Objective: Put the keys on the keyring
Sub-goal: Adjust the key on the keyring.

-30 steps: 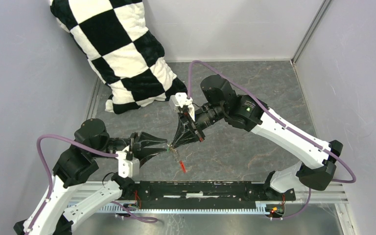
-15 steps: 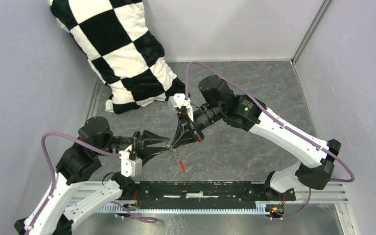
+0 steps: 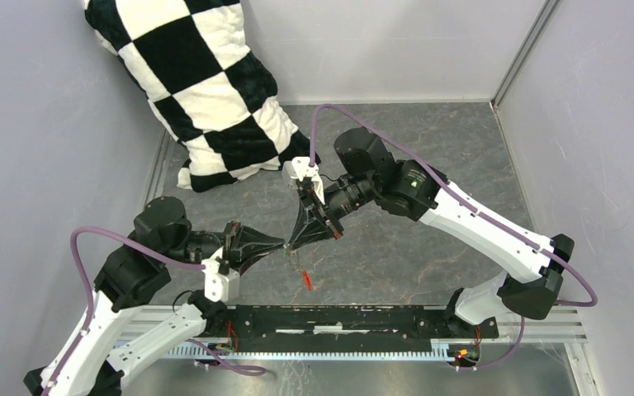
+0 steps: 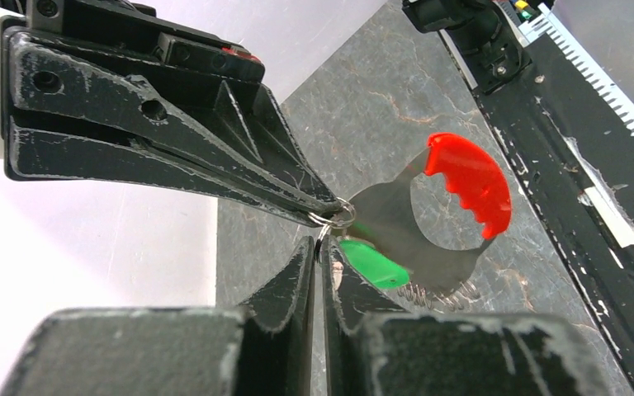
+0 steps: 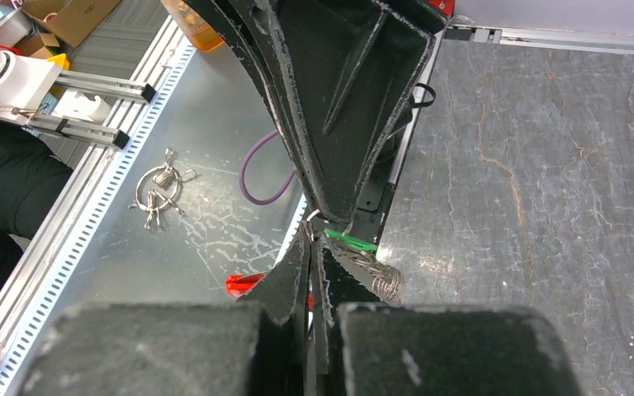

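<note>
The keyring [image 4: 343, 216] is a thin silvery ring carrying a grey metal body with a bright red tag [image 4: 470, 183]. The tag [image 3: 306, 280] hangs below both grippers, and its red also shows in the right wrist view [image 5: 243, 285]. My right gripper [image 3: 291, 245] is shut on the ring from the upper right [image 4: 330, 216]. My left gripper [image 4: 324, 245] meets it tip to tip, its jaws nearly together, pinching a thin silvery wire of the ring. A green-headed key [image 4: 371, 262] hangs against the left gripper's right finger [image 5: 349, 241].
A black-and-white checkered pillow [image 3: 206, 91] leans in the back left corner. A black rail [image 3: 338, 318] runs along the near edge. Another bunch of rings and keys [image 5: 158, 194] lies on the metal shelf below the table. A wire coil [image 5: 384, 280] hangs by the tag.
My left gripper closed its jaws at the ring. The right gripper and the hanging red tag have stayed nearly where they were.
</note>
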Tool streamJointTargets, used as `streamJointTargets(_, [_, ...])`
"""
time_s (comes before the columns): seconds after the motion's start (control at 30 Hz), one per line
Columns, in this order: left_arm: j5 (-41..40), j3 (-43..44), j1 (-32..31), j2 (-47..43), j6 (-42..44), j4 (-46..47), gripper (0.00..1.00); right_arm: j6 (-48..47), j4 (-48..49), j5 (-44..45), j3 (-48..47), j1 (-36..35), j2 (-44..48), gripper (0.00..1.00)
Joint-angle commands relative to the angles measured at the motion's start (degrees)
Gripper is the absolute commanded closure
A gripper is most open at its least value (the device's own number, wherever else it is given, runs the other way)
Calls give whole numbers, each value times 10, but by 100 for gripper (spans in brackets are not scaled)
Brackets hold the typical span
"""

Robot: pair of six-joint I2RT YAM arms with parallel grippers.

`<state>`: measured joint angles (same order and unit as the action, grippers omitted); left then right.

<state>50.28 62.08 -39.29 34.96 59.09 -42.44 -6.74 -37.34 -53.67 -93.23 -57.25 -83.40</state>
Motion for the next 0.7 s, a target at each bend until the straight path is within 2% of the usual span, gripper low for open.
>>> streamJointTargets(0.0, [21, 11, 0, -3, 36, -12, 90, 22, 62, 16, 6, 6, 24, 99])
streamJointTargets(0.33, [-6, -2, 0, -26, 94, -14, 98, 124, 224, 43, 94, 14, 82, 99])
streamJointTargets(0.67, [-1, -18, 0, -33, 139, -13, 98, 269, 494, 102, 251, 15, 148, 99])
